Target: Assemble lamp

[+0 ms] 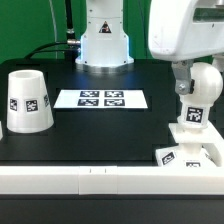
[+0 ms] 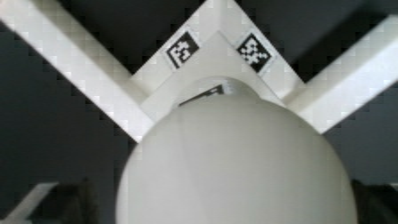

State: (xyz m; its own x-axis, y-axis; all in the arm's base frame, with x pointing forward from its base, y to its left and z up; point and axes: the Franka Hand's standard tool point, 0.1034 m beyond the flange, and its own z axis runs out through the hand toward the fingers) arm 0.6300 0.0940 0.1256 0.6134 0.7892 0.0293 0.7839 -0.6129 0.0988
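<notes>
Closest to the wrist lens, the bulb (image 2: 228,165) fills most of my view, its rounded top towards me and tagged white plastic showing beyond it. From the exterior view it stands upright on the base (image 1: 190,156) at the near corner of the table (image 1: 110,135) on that view's right. The pincer (image 1: 184,80) hangs astride the ball with its jaws spread wide, gripping nothing. From these angles I cannot tell whether the bulb's foot is fully seated in the base. The shade (image 1: 28,100) sits mouth down, well apart on the exterior view's left, with the marker board (image 1: 100,98) between. My worry is the round surface: if I close off-centre the ball could slip out sideways, or tip and drag the base with it. A loose seat would make that worse. Lifting the arm away carelessly could also clip the ball and knock it over.
</notes>
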